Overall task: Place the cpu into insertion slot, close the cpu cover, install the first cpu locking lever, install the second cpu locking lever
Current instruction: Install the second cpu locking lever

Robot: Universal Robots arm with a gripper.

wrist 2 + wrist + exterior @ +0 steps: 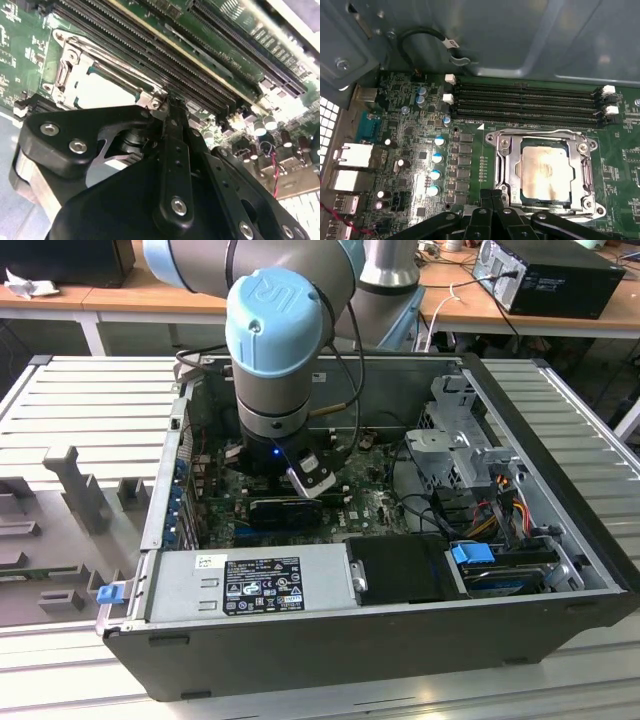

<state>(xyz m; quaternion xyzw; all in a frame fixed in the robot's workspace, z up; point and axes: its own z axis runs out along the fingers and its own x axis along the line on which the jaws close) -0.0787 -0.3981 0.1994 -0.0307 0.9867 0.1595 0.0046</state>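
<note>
Cpu [546, 170] sat in its socket, cpu cover [584, 167] lay closed over it, gripper [172, 107] fingers pressed together, holding nothing, at the socket's edge

A pale grey counter [90, 400] with a ribbed, slatted surface fills most of the exterior view, lit evenly from above. Behind it runs a wooden desk [150, 295] on white legs, carrying a black computer tower [560, 280] at the exterior view's right and white cables [445, 305]. Grey moulded fixtures [75, 485] stand on the counter at the exterior view's left.
</note>
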